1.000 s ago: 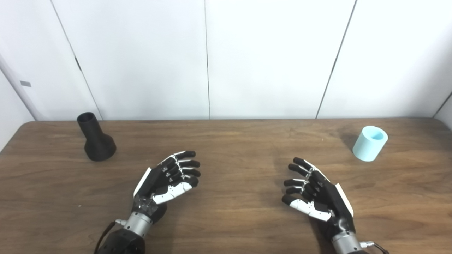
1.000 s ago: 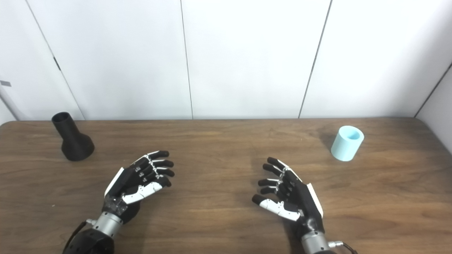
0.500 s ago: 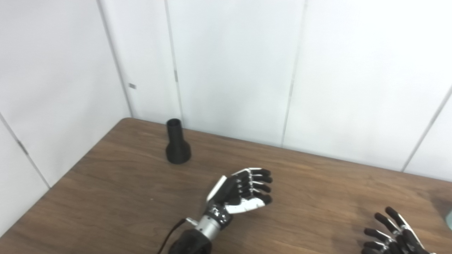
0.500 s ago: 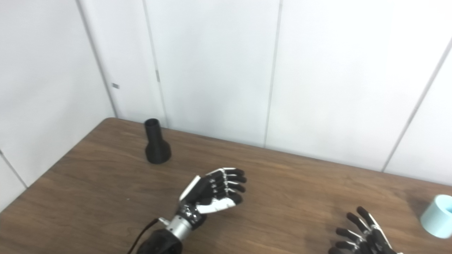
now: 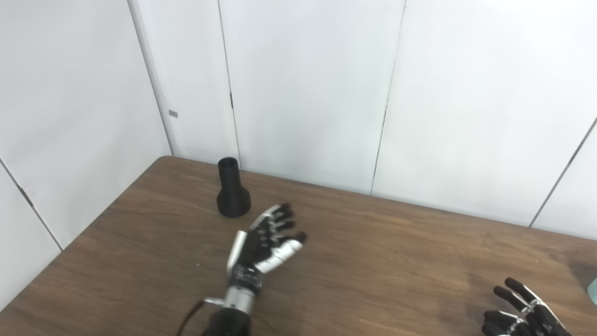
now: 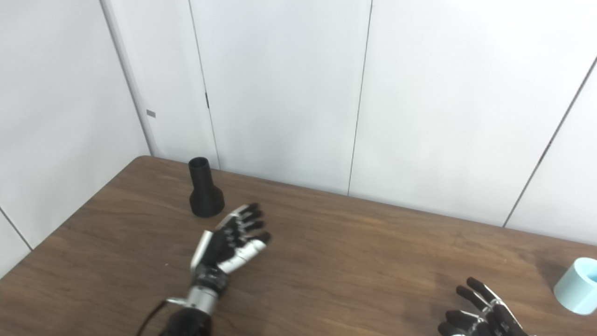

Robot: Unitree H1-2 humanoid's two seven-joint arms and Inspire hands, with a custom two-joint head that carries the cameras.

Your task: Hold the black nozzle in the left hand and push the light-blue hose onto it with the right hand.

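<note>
The left hand (image 5: 263, 240) hovers low over the table (image 5: 373, 261) with its fingers (image 5: 280, 219) spread wide and its palm turned toward the right, holding nothing. The thumb lies apart from the fingers, pointing away from the wrist. The nozzle (image 5: 232, 193) stands upright just beyond the fingertips and slightly to their left, on its wide base with the narrow open neck up. A small gap of bare wood shows between the fingertips and the base, so the hand is near the nozzle but not touching it. The nozzle sits close to the table's far edge, with the white wall panels (image 5: 303, 93) right behind it.

The right hand (image 6: 485, 317) is well apart from the left, at the bottom edge of both views, where only its fingers and part of the palm show. Those fingers are spread and curl up over the table, empty. The hose (image 6: 576, 285) stands on end just beyond this hand and to its right, its open mouth up. It is cut by the frame edge in the right eye view, and only a sliver shows in the left eye view. It is clear of the right fingers and far from the nozzle, across the table from the left hand.
</note>
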